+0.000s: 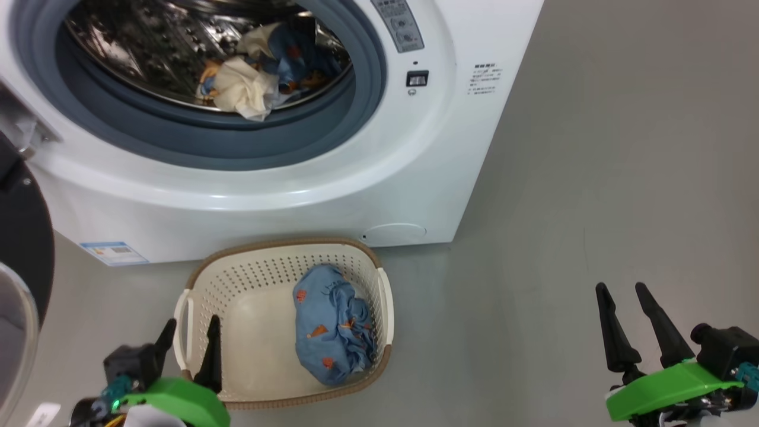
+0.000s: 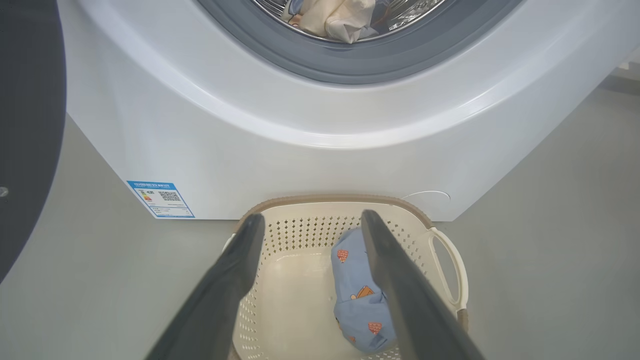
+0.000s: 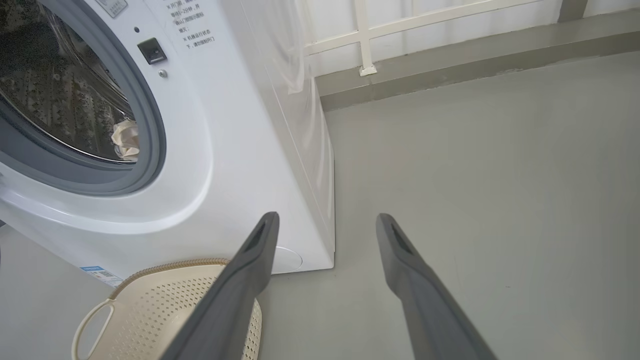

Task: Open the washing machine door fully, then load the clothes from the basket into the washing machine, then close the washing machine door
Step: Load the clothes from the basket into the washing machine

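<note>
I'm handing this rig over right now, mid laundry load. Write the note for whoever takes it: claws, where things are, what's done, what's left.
Left claw: open, empty, over the near left corner of the basket.
Right claw: open, empty, over bare floor, right of the washing machine.
Door: swung open at the left.
Drum: holds cream and blue clothes.
Basket: on the floor before the machine, with one blue printed garment in its right half.
Done: door opened, some clothes loaded.
Left: load the blue garment, then close the door.
</note>
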